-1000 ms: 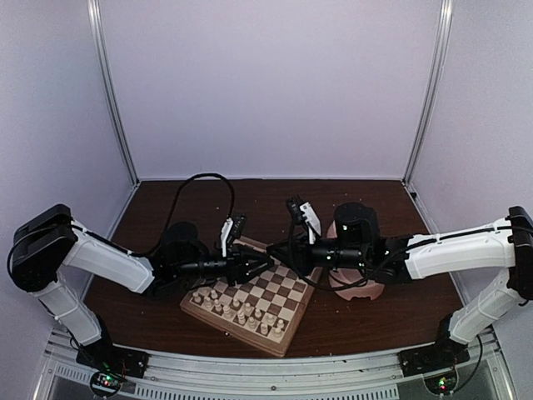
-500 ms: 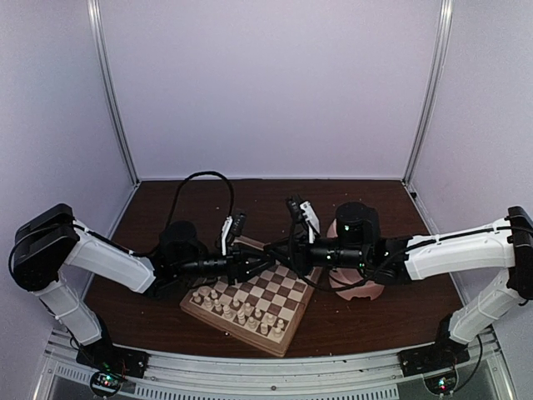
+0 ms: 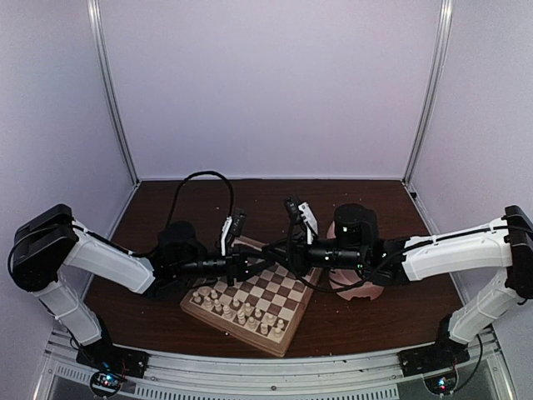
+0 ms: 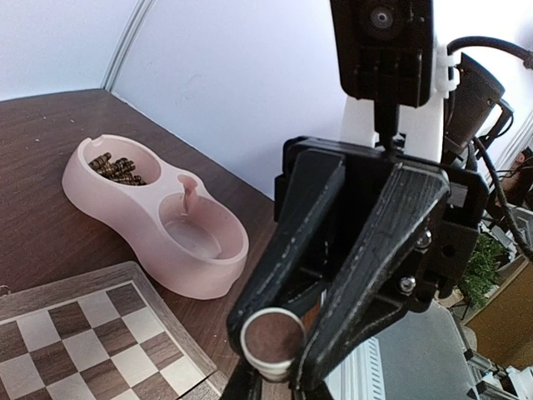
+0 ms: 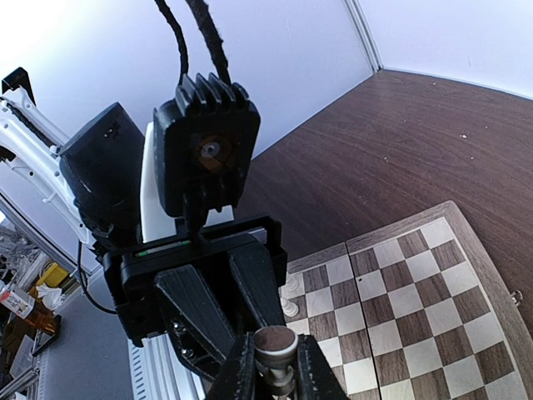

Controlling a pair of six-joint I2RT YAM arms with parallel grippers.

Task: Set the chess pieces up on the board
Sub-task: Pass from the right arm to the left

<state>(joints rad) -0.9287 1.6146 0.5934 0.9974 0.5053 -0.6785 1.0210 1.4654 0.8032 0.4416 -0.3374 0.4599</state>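
Note:
A pale cream chess piece (image 4: 272,337), brown felt base up, hangs between both grippers above the board's (image 3: 239,332) far corner. It also shows in the right wrist view (image 5: 276,342). My right gripper (image 5: 277,372) is shut on it, and its black fingers (image 4: 283,250) close on the base. My left gripper (image 4: 280,388) meets it tip to tip, its fingers narrow around the piece's body. In the top view the left gripper (image 3: 255,268) and right gripper (image 3: 270,265) touch. Several pale pieces (image 3: 237,312) stand on the board's near-left rows.
A pink double-compartment bowl (image 4: 200,279) sits right of the board. Its far compartment holds dark brown pieces (image 4: 117,167). It also shows under the right arm (image 3: 360,287). Bare board squares (image 5: 400,300) lie below the grippers. White walls enclose the table.
The meeting point of the two grippers has barely moved. The left gripper's fingers, spread in a V a second ago, now look narrow around the piece.

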